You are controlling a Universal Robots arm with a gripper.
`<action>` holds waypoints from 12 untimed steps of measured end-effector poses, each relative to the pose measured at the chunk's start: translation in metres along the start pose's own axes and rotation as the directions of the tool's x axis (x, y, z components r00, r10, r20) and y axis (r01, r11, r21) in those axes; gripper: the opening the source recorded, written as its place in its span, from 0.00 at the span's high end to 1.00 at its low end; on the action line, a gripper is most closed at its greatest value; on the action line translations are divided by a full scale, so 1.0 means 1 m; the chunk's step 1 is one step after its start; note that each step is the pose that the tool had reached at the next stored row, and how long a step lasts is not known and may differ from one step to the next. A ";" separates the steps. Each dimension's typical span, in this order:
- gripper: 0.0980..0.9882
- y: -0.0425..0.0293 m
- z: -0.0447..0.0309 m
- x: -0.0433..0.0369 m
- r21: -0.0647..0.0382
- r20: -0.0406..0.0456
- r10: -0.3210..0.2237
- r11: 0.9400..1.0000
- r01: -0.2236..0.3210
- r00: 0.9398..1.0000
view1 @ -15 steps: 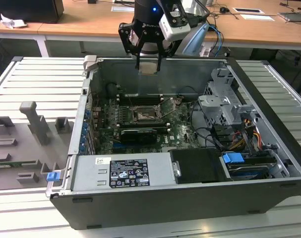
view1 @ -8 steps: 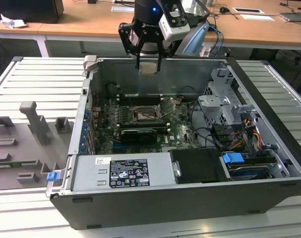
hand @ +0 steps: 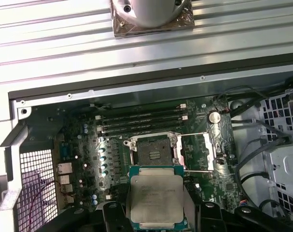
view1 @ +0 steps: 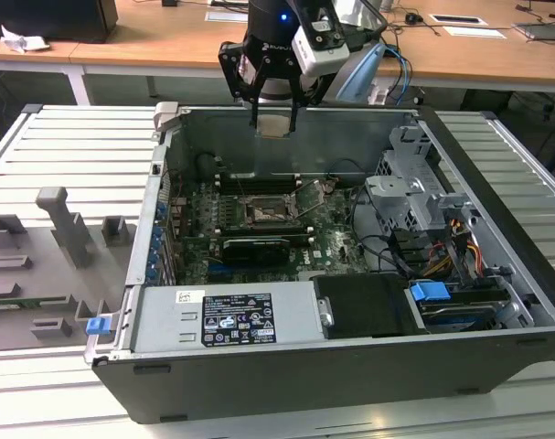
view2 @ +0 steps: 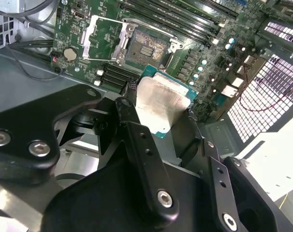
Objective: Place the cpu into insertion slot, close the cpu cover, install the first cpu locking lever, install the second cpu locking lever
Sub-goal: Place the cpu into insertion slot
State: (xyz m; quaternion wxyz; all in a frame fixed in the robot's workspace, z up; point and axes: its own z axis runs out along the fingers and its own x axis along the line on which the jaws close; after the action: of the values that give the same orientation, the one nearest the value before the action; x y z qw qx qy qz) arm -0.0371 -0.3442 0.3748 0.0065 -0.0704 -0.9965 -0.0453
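My gripper (view1: 275,117) hangs above the open computer case, near its back wall, shut on the cpu (view1: 275,125). The cpu's pale silver face (view2: 161,102) sits between the black fingers (view2: 131,112) in both wrist views, with its green edge showing (hand: 156,197). The insertion slot (hand: 153,152) lies bare and dark on the motherboard, well below the chip (view1: 261,212). Beside the slot (view2: 146,48) the cpu cover (hand: 196,152) is swung open, a thin silver frame (view2: 104,38). Thin wire levers (hand: 200,134) stand released along the cover's edges.
Long black memory slots (hand: 141,121) run beside the socket toward the case's back wall. A grey drive cage (view1: 414,187) and cable bundle (view1: 446,247) fill the exterior view's right. The power supply (view1: 227,315) sits at the front. Grey fixtures (view1: 62,224) stand on the ribbed table.
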 end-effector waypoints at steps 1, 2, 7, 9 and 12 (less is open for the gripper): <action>0.52 0.0000 0.0000 0.0000 0.000 0.000 0.002 1.000 -0.002 1.000; 0.52 0.0000 0.0000 0.0000 0.000 0.000 0.004 1.000 -0.004 1.000; 0.52 0.0000 0.0002 0.0001 0.000 0.001 0.016 1.000 -0.016 1.000; 0.52 0.0000 0.0003 0.0001 0.000 0.002 0.027 1.000 -0.027 1.000; 0.52 -0.0001 0.0006 0.0001 -0.001 0.004 0.047 0.999 -0.047 0.999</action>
State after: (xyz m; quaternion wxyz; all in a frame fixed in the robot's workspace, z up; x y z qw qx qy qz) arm -0.0372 -0.3443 0.3742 0.0054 -0.0938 -0.9945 -0.0454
